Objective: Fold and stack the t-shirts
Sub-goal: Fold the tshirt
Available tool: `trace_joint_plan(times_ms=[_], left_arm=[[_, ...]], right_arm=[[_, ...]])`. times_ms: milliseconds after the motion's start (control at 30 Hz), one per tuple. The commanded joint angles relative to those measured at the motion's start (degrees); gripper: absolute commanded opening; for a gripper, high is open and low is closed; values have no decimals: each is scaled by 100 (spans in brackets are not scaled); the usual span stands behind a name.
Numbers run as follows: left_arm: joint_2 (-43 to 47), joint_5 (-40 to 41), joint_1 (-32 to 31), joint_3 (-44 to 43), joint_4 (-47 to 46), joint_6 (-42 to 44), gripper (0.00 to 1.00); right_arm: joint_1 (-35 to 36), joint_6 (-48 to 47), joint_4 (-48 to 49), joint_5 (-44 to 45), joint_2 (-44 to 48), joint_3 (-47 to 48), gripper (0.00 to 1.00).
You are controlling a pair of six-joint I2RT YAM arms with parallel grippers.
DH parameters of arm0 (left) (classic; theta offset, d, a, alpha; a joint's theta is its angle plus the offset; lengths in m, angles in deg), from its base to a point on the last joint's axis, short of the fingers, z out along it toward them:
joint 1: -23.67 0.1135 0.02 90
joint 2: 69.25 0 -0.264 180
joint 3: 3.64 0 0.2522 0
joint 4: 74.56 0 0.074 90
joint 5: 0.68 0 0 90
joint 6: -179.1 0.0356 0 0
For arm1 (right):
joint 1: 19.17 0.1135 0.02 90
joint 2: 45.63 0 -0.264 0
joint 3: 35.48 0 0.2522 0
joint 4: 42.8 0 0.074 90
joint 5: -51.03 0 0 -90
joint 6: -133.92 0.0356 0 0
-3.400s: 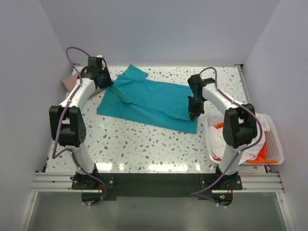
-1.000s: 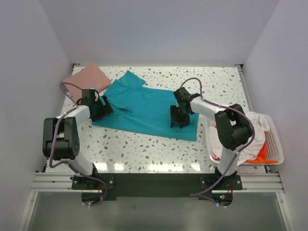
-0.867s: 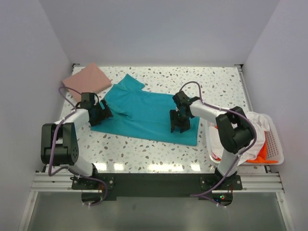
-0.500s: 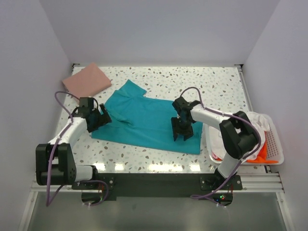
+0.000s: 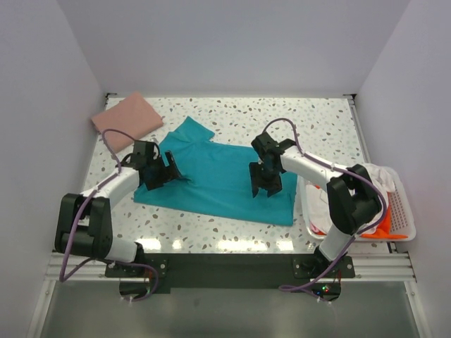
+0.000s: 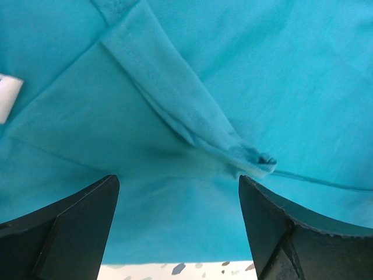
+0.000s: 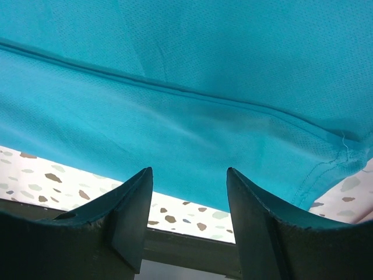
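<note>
Both arms bent low: left gripper [image 5: 169, 171] aims inward, jaws spread wide; right gripper [image 5: 265, 189] aims toward the near side, jaws parted.

This is a robotics lab test cell rather than a lived-in room. Plain pale matte walls [image 5: 232, 42] box in a white speckled terrazzo-pattern tabletop [image 5: 232, 113] on three sides. At the near edge a grooved aluminium rail [image 5: 77, 266] carries a black base plate [image 5: 225, 267]. Bolted there are a white-and-black jointed left robot arm [image 5: 113, 190] and a matching right robot arm [image 5: 310, 165] — each trailing thin purple cables [image 5: 116, 134] — bare rig hardware, all of it exposed.
</note>
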Motion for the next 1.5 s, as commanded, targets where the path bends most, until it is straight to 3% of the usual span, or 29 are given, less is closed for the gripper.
trace_joint_plan(times_ms=[0,533,1200,1467], left_arm=[[-202,-236,-62,-313,-559,-218,88],[-1098,-350,-273,-762,-982,-271,88],[-2302,-956,-484,-2273,-1316,-43,88],[-2136,-993,-484,-2546,-1229,168,88]], right_arm=[[-2,-58,-213,150,351,84,57],[-2,-41,-293,282,343,145,58],[-2,-6,-345,265,-106,532,58],[-2,65,-170,203,-220,585,58]])
